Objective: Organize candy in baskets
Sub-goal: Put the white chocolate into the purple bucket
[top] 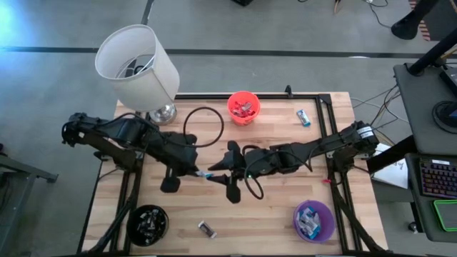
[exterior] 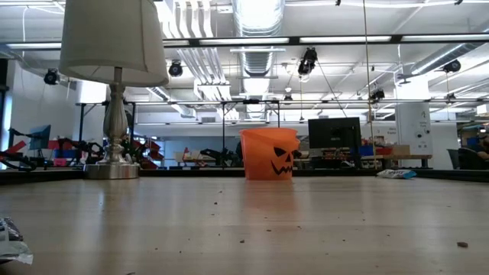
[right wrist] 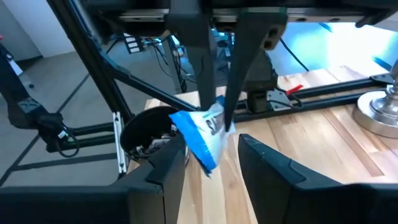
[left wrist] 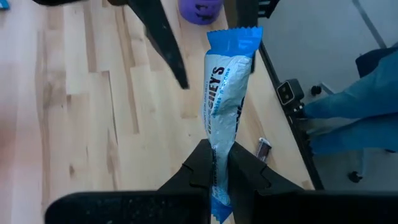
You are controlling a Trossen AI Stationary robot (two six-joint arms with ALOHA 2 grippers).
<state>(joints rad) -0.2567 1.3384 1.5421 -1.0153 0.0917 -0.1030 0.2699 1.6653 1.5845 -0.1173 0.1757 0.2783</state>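
While your left tool (left wrist: 221, 163) pinches one end of the light blue and white wrapped candy bar (left wrist: 224, 99) above the middle of the wooden table (top: 285, 214), your right tool (right wrist: 211, 155) faces it with fingers spread on either side of the wrapper's far end, not yet clamped. Around them you have the orange-red pumpkin-face bucket (top: 243, 107) at the table's far edge, the purple bucket (top: 314, 220) near right and the black bucket (top: 148, 223) near left.

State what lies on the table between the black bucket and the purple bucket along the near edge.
One small dark-and-silver wrapped candy lies between the black bucket and the purple bucket; otherwise bare wood, seen in the high view.
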